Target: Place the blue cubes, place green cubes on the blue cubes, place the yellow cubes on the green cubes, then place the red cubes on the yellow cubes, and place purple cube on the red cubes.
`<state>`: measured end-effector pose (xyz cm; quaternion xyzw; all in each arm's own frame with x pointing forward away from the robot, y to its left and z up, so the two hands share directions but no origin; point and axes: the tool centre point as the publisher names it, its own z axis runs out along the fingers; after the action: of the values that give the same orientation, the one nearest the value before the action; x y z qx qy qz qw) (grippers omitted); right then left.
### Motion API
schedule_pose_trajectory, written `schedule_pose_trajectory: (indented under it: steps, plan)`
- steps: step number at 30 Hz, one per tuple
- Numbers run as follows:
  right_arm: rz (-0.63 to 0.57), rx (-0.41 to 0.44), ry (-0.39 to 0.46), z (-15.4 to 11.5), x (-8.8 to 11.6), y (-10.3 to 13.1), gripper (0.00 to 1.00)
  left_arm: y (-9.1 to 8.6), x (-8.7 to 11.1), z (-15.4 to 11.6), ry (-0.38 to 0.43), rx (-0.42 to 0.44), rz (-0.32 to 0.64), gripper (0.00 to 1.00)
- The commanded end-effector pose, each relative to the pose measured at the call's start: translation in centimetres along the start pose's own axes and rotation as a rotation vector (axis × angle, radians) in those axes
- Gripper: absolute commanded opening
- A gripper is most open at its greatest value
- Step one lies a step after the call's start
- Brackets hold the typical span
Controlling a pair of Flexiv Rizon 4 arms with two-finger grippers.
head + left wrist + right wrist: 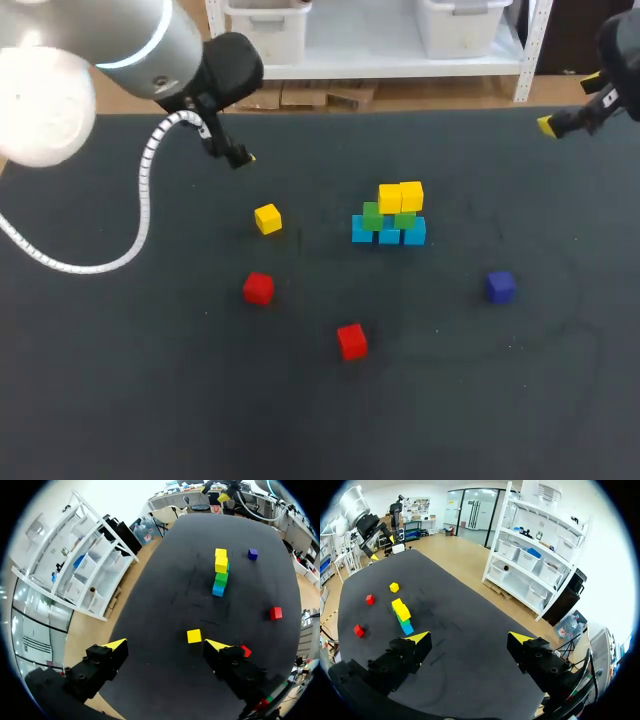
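- We find the left gripper point(166, 645) above the far left part of the table point(150, 380), well apart from every cube. Its fingers stand wide apart and grip nothing.
- The loose yellow cube point(267, 218) lies alone on the table, left of the stack point(389, 215) and apart from it. In the left wrist view we see it ahead of the left gripper, down on the table, touching neither finger.
- The first red cube point(258, 288) lies on the table near the loose yellow cube, on its near side, and does not touch it.
- The second red cube point(352, 341) lies near the middle of the table, on the near side of the stack and well apart from it.
- The stack stands just right of the table's middle. We count three blue cubes point(389, 235) in a closely spaced row on the table. Two green cubes point(373, 215) sit on the blue row. Two yellow cubes point(411, 195) sit side by side on the green ones, touching each other.
- The purple cube point(500, 286) lies alone on the table, right of the stack and well apart from it.
- We find the right gripper point(469, 638) above the far right corner of the table, well apart from every cube. Its fingers stand wide apart and grip nothing.
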<state>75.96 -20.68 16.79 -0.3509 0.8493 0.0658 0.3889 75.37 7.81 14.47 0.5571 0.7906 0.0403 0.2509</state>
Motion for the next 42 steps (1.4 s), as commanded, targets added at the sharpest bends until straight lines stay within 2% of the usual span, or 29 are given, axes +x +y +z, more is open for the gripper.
schedule_pose_trajectory:
  steps: [1,6,10,17,21,26,32,42]
  plan:
    - [0.002,0.054,0.003,-0.2,0.0,0.4,1.0,0.2,-0.8,1.9,0.042,0.024,-0.024,1.0]
    - [0.002,0.054,0.003,-0.2,0.0,0.4,1.0,0.0,0.0,3.5,0.059,0.033,-0.089,1.0]
    - [0.002,0.054,0.003,-0.2,0.0,0.4,1.0,-0.3,1.3,5.0,0.088,0.062,-0.143,1.0]
    - [0.002,0.054,0.003,-0.2,0.0,0.4,1.0,-0.8,3.1,7.1,0.151,0.095,-0.147,1.0]
    - [0.002,0.054,0.003,-0.2,0.0,0.4,1.0,-1.3,3.1,8.0,0.154,0.131,-0.15,1.0]
    - [0.002,0.054,0.003,-0.2,0.0,0.4,1.0,-3.1,2.5,9.0,0.143,0.2,-0.146,1.0]
    - [0.002,0.054,0.003,-0.2,0.0,0.4,1.0,-5.1,2.9,10.3,0.156,0.274,-0.138,1.0]
    - [0.002,0.054,0.003,-0.2,0.0,0.4,1.0,-6.7,2.8,11.3,0.186,0.328,-0.073,1.0]
